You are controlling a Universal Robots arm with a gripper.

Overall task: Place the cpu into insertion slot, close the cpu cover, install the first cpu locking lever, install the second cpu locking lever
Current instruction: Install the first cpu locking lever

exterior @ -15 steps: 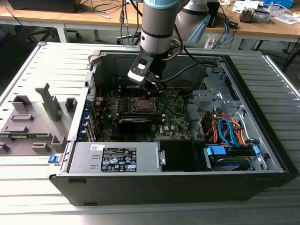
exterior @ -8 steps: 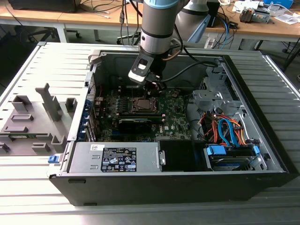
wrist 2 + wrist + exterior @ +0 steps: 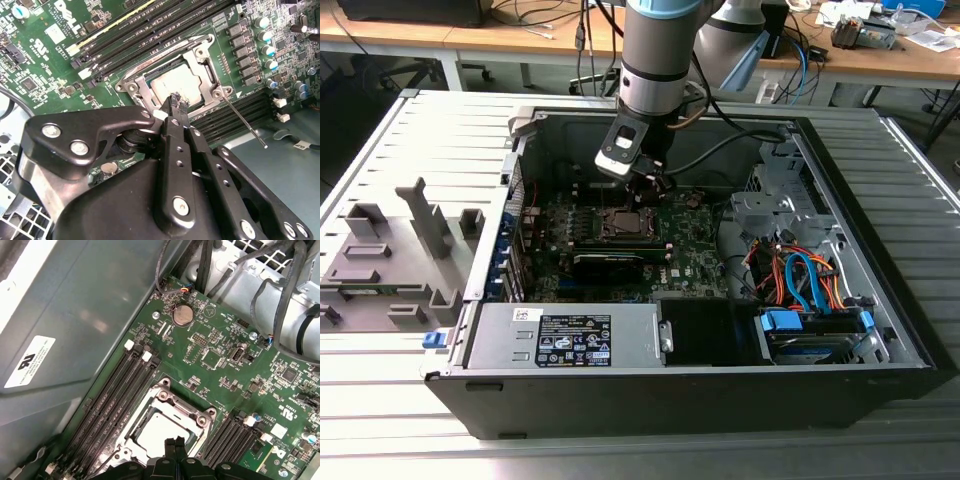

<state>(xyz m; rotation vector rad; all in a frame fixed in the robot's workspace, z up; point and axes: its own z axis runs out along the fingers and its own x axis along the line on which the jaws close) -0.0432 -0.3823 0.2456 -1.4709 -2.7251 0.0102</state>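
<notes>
The cpu [image 3: 169,82] [image 3: 154,432] lies flat in the insertion slot [image 3: 623,222] on the green board, its silver top showing through the window of the cpu cover [image 3: 201,64] [image 3: 176,403]. The cover lies down over the chip. My gripper [image 3: 175,99] [image 3: 175,442] [image 3: 657,188] hangs just above the socket's edge, shut with nothing between its fingers. One thin locking lever [image 3: 245,123] sticks out loose from a socket corner across the memory slots. A second lever rod [image 3: 165,54] runs along the socket's opposite side.
The open computer case [image 3: 520,130] lies on a slatted table. A black graphics card [image 3: 608,265] sits beside the socket, with a power supply [image 3: 565,340] in front. Cables [image 3: 800,280] fill the exterior view's right. Memory slots [image 3: 112,395] flank the socket. A grey fixture [image 3: 390,260] stands left.
</notes>
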